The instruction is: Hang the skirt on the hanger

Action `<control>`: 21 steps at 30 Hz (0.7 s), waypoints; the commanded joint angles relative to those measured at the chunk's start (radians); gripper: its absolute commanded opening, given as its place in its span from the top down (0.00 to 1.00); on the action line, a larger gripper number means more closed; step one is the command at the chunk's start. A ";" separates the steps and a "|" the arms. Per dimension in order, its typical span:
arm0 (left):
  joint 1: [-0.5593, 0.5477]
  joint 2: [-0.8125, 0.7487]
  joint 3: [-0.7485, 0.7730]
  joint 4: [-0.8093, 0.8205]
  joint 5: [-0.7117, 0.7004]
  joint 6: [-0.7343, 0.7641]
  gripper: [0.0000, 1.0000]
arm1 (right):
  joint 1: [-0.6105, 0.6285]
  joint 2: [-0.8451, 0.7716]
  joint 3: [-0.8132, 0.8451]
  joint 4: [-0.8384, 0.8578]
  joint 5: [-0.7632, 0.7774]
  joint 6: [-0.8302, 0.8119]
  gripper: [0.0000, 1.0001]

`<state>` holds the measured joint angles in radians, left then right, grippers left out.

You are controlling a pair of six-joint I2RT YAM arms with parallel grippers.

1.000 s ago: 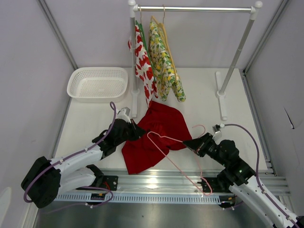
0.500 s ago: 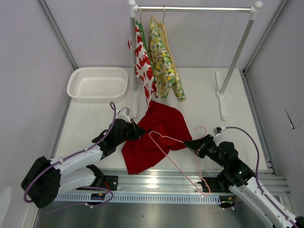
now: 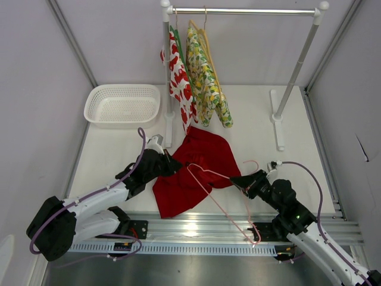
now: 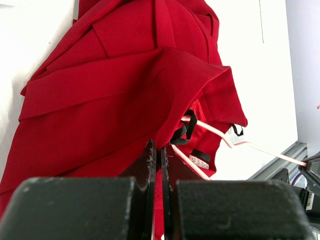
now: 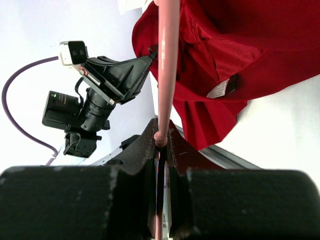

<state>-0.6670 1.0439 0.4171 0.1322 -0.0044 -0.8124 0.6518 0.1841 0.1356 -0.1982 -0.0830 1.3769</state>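
Observation:
The red skirt [image 3: 199, 164] lies crumpled on the white table. My left gripper [image 3: 173, 166] is shut on its left waist edge and lifts that fold; in the left wrist view the cloth [image 4: 125, 75] runs between the closed fingers of the gripper [image 4: 160, 150]. The pink wire hanger [image 3: 223, 205] slants from the skirt's opening toward the front rail. My right gripper [image 3: 238, 179] is shut on it just below the hook. In the right wrist view the wire [image 5: 167, 65] rises straight out of the gripper [image 5: 161, 137] toward the skirt [image 5: 235, 50]. One hanger arm [image 4: 210, 130] passes into the waist opening.
A white basket [image 3: 122, 104] stands at the back left. A clothes rack [image 3: 244, 11] at the back holds a fruit-print garment [image 3: 178, 77] and a yellow-green garment [image 3: 205, 77]; its right foot [image 3: 277, 122] rests on the table. A metal rail [image 3: 196, 229] runs along the front edge.
The right gripper has shifted slightly left with the hanger, whose near end swung a little to the left. The left arm and the skirt have stayed put.

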 commanded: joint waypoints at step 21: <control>0.010 -0.008 0.009 0.021 -0.003 0.012 1.00 | 0.006 -0.005 -0.025 0.183 0.029 0.005 1.00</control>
<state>-0.6666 1.0443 0.4171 0.1322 -0.0044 -0.8116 0.6525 0.1841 0.1165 -0.0891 -0.0711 1.3796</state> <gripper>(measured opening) 0.033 0.101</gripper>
